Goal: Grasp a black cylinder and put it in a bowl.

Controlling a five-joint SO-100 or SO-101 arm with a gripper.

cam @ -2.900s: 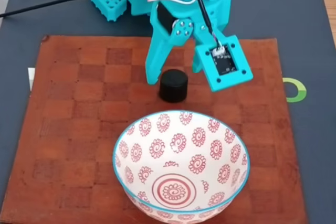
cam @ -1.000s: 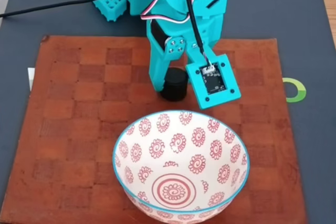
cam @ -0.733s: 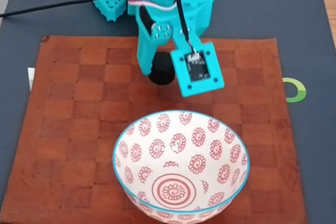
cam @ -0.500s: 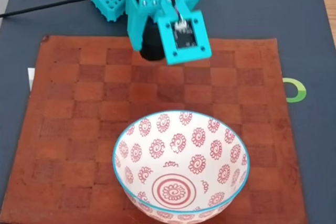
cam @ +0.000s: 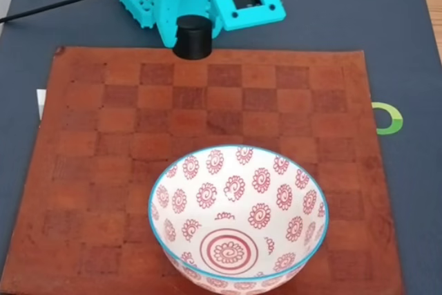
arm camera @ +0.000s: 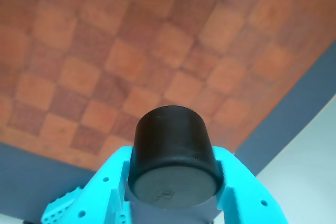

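Now my turquoise two-finger gripper (arm camera: 173, 182) is clenching the small matte black cylinder (cam: 192, 36), lifted off the brown checkered mat (cam: 103, 170) — the turquoise-rimmed floral ceramic bowl (cam: 166, 170) is waiting

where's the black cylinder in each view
Wrist view: the small matte black cylinder sits bottom centre, clamped in the turquoise end effector.
Fixed view: the cylinder is top centre-left, above the far mat edge.
Shared landmark: the brown checkered mat.
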